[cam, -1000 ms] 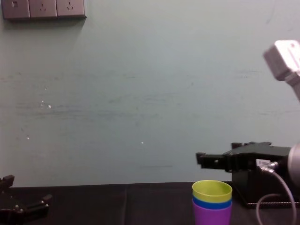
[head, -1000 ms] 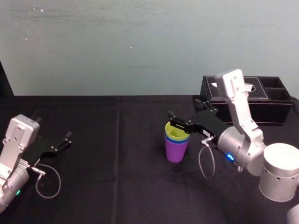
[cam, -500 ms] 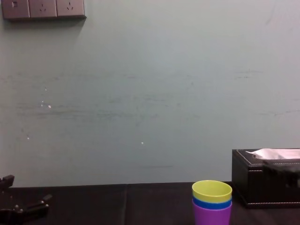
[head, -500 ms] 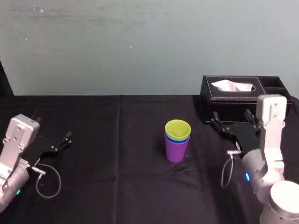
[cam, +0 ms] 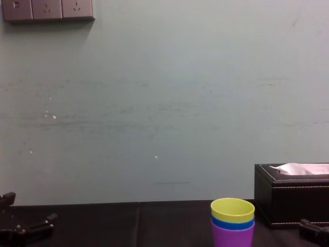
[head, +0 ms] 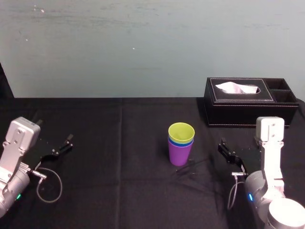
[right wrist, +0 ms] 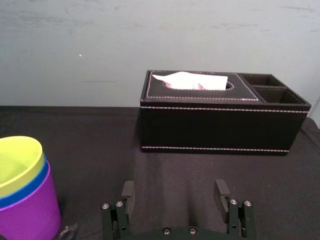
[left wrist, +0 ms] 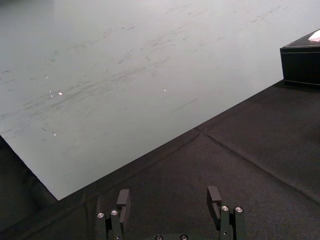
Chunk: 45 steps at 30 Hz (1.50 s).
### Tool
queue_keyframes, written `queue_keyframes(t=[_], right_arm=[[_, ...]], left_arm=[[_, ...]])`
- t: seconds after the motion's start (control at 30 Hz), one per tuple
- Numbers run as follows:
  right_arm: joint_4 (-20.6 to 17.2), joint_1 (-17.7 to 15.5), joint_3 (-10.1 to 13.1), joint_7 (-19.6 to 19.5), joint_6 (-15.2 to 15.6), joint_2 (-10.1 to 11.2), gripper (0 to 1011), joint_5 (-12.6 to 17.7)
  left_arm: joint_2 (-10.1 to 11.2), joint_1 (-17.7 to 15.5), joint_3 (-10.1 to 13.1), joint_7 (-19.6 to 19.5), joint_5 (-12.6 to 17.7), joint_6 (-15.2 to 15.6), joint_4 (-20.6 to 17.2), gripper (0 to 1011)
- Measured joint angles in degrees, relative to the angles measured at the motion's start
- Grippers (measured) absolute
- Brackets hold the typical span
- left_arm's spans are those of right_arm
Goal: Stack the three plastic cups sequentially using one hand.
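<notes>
Stacked cups (head: 180, 143) stand apart, left of the released, empty right gripper (right wrist: 174, 190); left gripper (left wrist: 167, 196) rests spread at far left

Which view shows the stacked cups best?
The head view: the whole cup stack stands clear, yellow-green in blue in purple. The chest view cuts off the purple base; the right wrist view crops part of it.

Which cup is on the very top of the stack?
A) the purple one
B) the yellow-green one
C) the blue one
B: the yellow-green cup sits highest, nested in the blue cup, with the purple cup at the bottom.
</notes>
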Motion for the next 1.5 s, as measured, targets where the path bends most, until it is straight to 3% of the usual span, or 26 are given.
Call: queue_keyframes(t=[1.5], right_arm=[[0.02,-0.04,-0.07,-0.05,-0.05,-0.03,1002,-0.09]], left_arm=[[0.0,0.0,0.0,0.0,0.0,0.0,0.0,1000]])
